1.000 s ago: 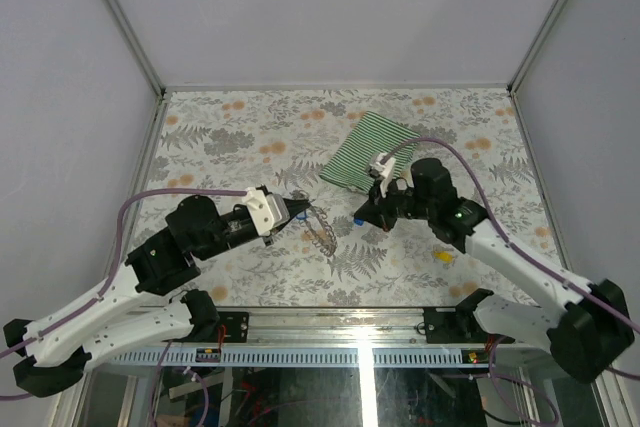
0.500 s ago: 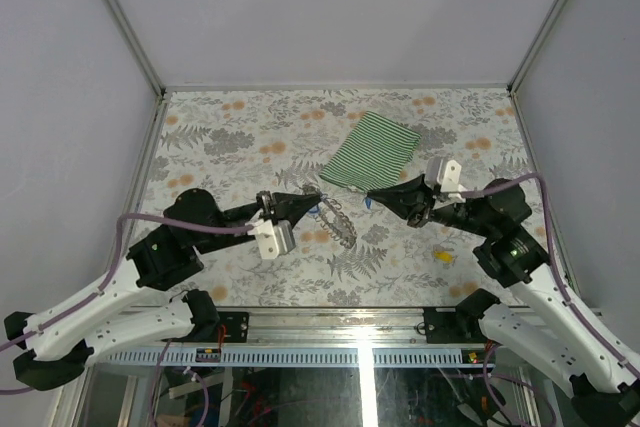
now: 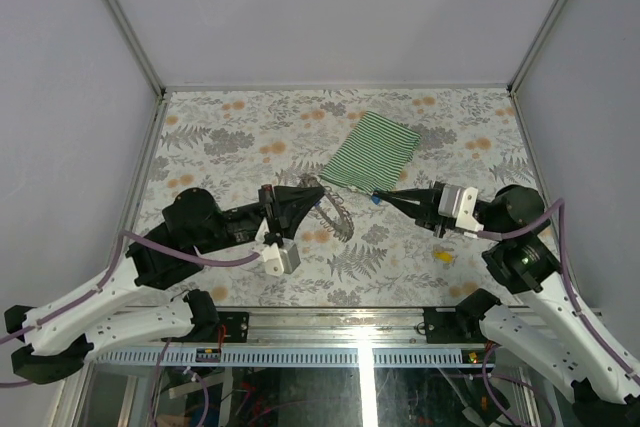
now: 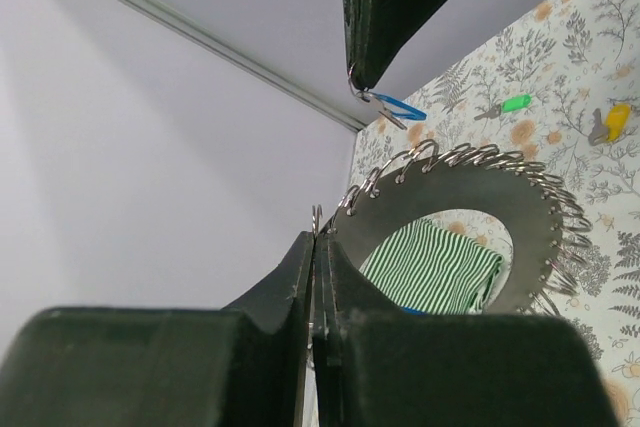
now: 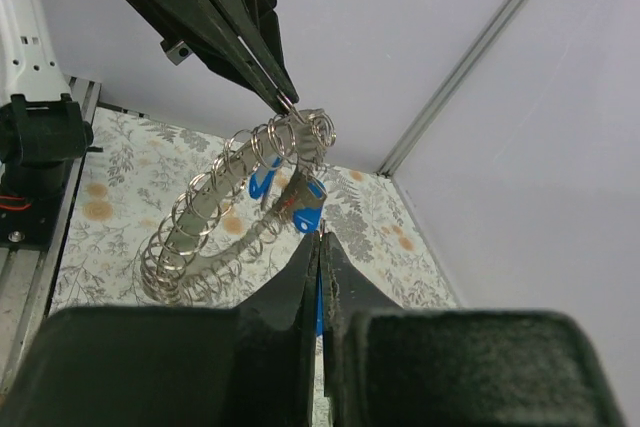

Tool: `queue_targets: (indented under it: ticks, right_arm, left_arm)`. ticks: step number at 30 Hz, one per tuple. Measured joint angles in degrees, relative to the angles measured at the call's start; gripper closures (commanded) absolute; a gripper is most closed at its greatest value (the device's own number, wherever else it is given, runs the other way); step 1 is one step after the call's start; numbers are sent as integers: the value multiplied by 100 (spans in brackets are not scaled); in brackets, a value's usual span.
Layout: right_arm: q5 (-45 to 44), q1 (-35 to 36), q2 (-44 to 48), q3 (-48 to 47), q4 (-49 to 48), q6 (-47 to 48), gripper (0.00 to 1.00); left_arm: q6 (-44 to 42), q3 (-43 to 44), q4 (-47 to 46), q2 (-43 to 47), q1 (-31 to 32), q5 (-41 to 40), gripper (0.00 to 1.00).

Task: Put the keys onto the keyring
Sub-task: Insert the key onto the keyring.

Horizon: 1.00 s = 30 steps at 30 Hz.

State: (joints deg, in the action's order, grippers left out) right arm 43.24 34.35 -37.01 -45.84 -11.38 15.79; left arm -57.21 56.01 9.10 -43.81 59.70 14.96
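My left gripper (image 3: 314, 193) is shut on one small split ring of the keyring (image 3: 336, 211), a grey loop edged with many wire rings, and holds it above the table. In the left wrist view the jaws (image 4: 318, 237) pinch that ring and the keyring (image 4: 470, 172) arcs up to the right. My right gripper (image 3: 377, 195) is shut on a blue key (image 3: 372, 200), its tip close to the keyring. In the right wrist view the blue key (image 5: 318, 302) sits between my shut jaws (image 5: 320, 237). Two other blue keys (image 5: 262, 179) hang on the keyring (image 5: 195, 232).
A green-and-white striped cloth (image 3: 373, 150) lies at the back of the flowered table (image 3: 220, 147). A yellow key (image 3: 441, 257) lies near the front right. The left wrist view also shows a green key (image 4: 512, 103) beside the yellow key (image 4: 615, 119). Grey walls enclose the table.
The left gripper has rolled over and raised the keyring a little higher. The right arm has swung back to the right and now points its tip with the blue key leftward at the keyring.
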Motion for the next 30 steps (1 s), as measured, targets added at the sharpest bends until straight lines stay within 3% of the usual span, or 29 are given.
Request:
queue_targets:
  ticks: [9,15,30]
  right_arm:
    - [140,79,-435,-179,-17,728,100]
    - [-48,560,-748,-415,76,1340,100]
    - [-315,804,-1325,-1224,297,1132,100]
  left_arm:
    - [-173,-7,-52,-70,74,-131,100]
    - [122,-28,-96,-70,101,-271,100]
    - [3501,-94,-686,-70,101,-1394,100]
